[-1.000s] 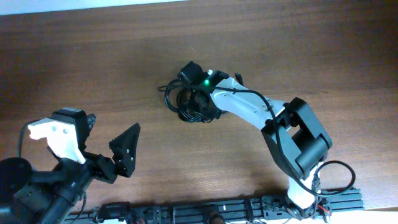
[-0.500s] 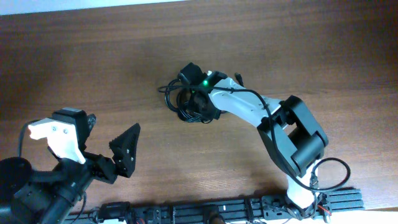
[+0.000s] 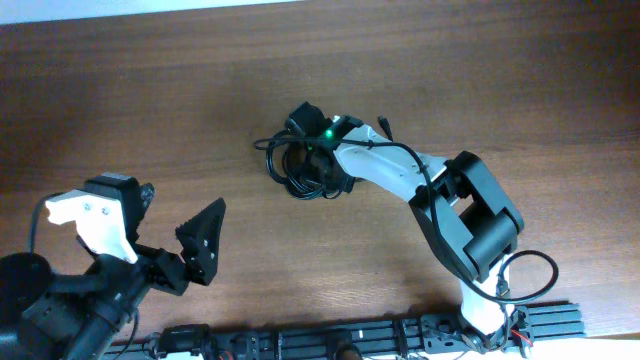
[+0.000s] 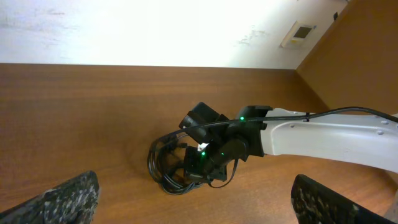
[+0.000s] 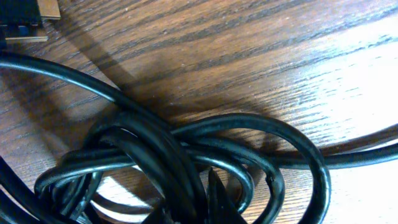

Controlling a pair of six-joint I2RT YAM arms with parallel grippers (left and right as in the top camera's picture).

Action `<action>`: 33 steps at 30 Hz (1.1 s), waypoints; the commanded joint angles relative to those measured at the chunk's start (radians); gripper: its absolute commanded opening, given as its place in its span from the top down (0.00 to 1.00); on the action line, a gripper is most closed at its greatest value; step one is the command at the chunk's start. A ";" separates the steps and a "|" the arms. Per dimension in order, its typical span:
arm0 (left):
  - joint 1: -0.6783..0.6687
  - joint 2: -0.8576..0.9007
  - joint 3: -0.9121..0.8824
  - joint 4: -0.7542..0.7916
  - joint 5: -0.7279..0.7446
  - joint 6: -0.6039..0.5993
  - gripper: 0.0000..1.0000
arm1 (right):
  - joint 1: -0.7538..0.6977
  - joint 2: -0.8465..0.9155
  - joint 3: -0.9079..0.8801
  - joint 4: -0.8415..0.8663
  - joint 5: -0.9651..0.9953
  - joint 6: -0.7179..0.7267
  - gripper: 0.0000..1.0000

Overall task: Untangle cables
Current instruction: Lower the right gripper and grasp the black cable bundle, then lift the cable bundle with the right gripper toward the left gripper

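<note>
Brown wood-grain table point(image 3: 150, 90) fills the overhead view, and a pale wall point(image 4: 124, 31) rises behind it in the left wrist view. Near the middle of the table lie the cables point(image 3: 290, 165), thin black cords looped into one tight bundle. The right gripper point(image 3: 318, 165) reaches down into that bundle with its jaws closed; one dark fingertip point(image 5: 217, 199) pokes up among the crossing strands, but I cannot tell whether any cord is pinched. A plug connector point(image 5: 25, 18) lies beside the loops. The left gripper point(image 3: 168, 225) hangs well apart at the near left, jaws spread wide, holding nothing.
</note>
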 commanded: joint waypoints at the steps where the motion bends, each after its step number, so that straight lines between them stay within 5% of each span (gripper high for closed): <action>1: -0.004 -0.001 0.013 -0.001 0.000 -0.009 0.01 | -0.017 0.003 0.016 -0.009 -0.025 -0.061 0.96; 21: -0.004 -0.001 0.012 -0.021 0.000 -0.008 0.01 | -0.066 -0.198 0.225 -0.164 -0.040 -0.327 0.96; 33: -0.004 -0.001 0.004 -0.095 -0.003 -0.005 0.01 | -0.066 -0.399 0.266 -0.190 -0.040 -0.334 0.96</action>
